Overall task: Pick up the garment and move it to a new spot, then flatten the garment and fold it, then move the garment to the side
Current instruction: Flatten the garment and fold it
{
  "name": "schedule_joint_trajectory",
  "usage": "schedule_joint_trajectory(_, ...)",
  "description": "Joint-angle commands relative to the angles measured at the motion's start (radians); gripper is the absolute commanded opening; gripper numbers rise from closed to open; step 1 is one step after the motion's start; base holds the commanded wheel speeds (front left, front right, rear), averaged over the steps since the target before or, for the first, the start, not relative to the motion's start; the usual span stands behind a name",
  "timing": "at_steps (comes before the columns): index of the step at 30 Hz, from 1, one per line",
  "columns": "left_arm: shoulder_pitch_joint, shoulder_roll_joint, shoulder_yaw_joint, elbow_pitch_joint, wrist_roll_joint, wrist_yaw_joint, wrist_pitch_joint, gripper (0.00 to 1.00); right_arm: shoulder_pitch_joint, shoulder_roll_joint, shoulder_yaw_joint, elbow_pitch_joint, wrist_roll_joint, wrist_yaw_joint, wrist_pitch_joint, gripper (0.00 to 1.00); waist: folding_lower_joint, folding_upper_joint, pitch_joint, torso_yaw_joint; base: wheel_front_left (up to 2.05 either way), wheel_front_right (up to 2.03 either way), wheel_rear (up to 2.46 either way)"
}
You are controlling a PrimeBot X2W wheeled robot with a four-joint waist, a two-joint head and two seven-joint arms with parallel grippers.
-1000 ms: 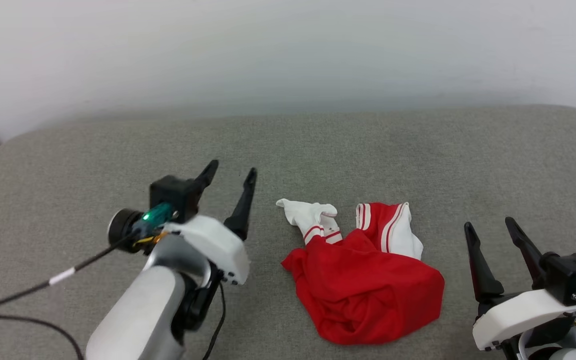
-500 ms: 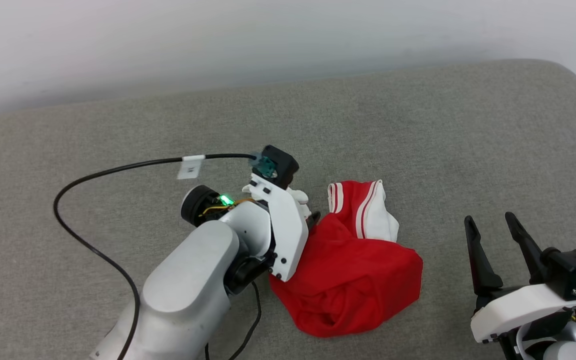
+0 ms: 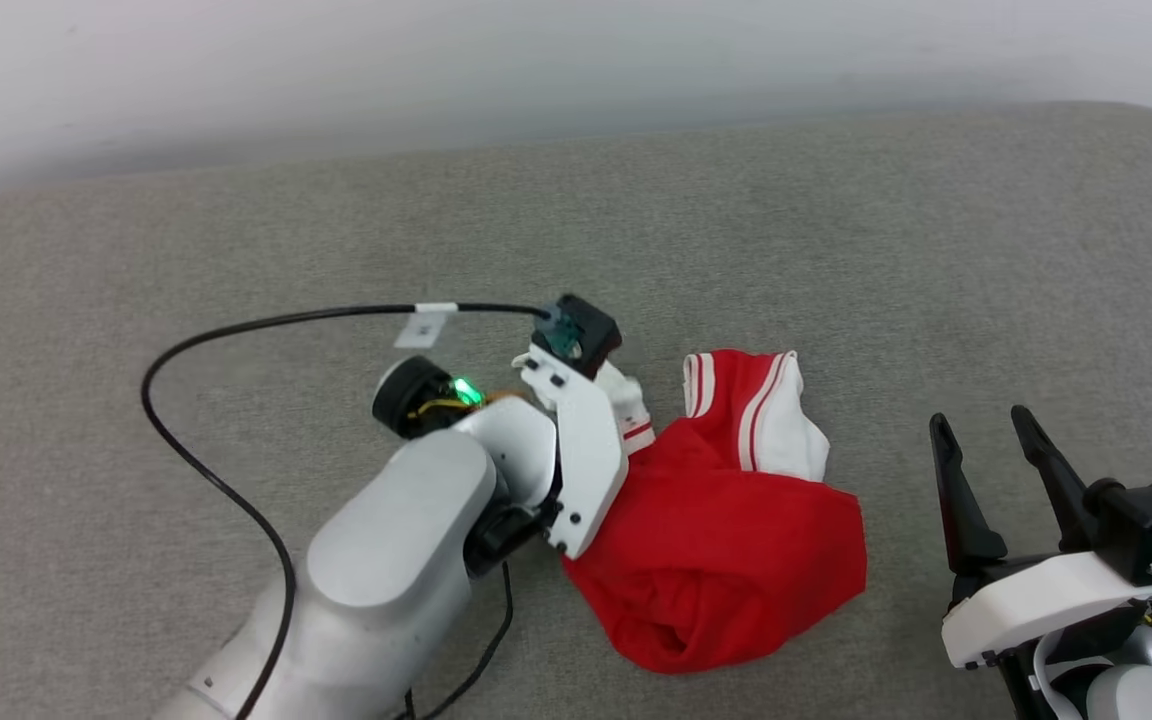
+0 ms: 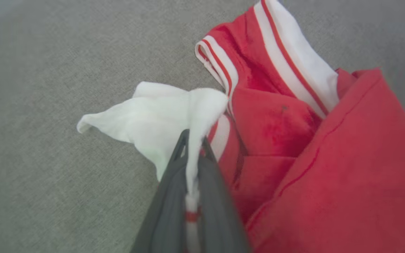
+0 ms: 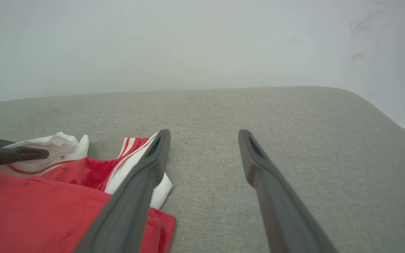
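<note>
**Ana:** Where was the garment point(image 3: 726, 540) seen?

**Ben:** It was seen in a crumpled heap on the grey cushion point(image 3: 836, 250), a bit toward the near edge. The red part was bunched up. The white sleeve point(image 4: 153, 116) was stuck out at the far left of the heap.

**Ana:** Was anything held?

**Ben:** Yes. The white sleeve was pinched by the left gripper point(image 4: 194, 140). Its two dark fingers were pressed tight together, with a thin fold of cloth caught between them. Nothing was held by the right gripper point(image 3: 979, 418). Its fingers were spread wide, and it was kept to the right of the heap, near it but not touching.

**Ana:** Which step was in hand?

**Ben:** It was judged to be the very first one, the picking up. The cloth was grabbed, but the heap was not yet lifted. Most of it was seen resting on the cushion.

**Ana:** What was called for next?

**Ben:** A lift was thought to be needed, straight up, so the red part could be pulled free of the cushion. Then the garment could be carried to a new spot. The pinch had to be kept tight, because only a small bit of sleeve was held. It was guessed that the heavy red part could drag the sleeve out.
</note>
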State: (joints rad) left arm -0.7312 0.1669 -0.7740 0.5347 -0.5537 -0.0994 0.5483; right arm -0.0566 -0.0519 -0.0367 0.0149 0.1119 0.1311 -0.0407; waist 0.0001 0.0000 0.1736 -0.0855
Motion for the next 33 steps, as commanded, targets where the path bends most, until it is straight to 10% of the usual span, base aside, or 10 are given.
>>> schedule_joint_trajectory(1, -0.026, 0.0, 0.015, -0.009, 0.004, 0.01, -0.038, 0.0, -0.008, 0.002, -0.002, 0.0, -0.008, -0.001, -0.001, 1.0, -0.0001, 0.0, 0.001, 0.015, 0.0, 0.0, 0.0)
schedule_joint_trajectory(22, 0.62, 0.164, 0.364, -0.297, -0.212, 0.32, -0.397, 0.0, 0.036, 0.002, -0.029, -0.058, -0.031, -0.001, 0.048, 1.0, -0.0001, 0.0, -0.049, 0.136, 0.0, 0.0, 0.0)
schedule_joint_trajectory(24, 0.66, 0.157, 0.362, -0.294, -0.221, 0.323, -0.405, 1.0, 0.041, 0.002, -0.034, -0.063, -0.033, -0.001, 0.055, 1.0, -0.0001, 0.0, -0.056, 0.142, 0.0, 0.0, 0.0)
schedule_joint_trajectory(33, 0.599, 0.165, 0.332, -0.355, -0.083, 0.286, -0.635, 1.0, 0.065, 0.002, -0.036, -0.081, -0.047, -0.001, 0.077, 1.0, -0.0001, 0.0, -0.118, 0.142, 0.0, 0.0, 0.0)
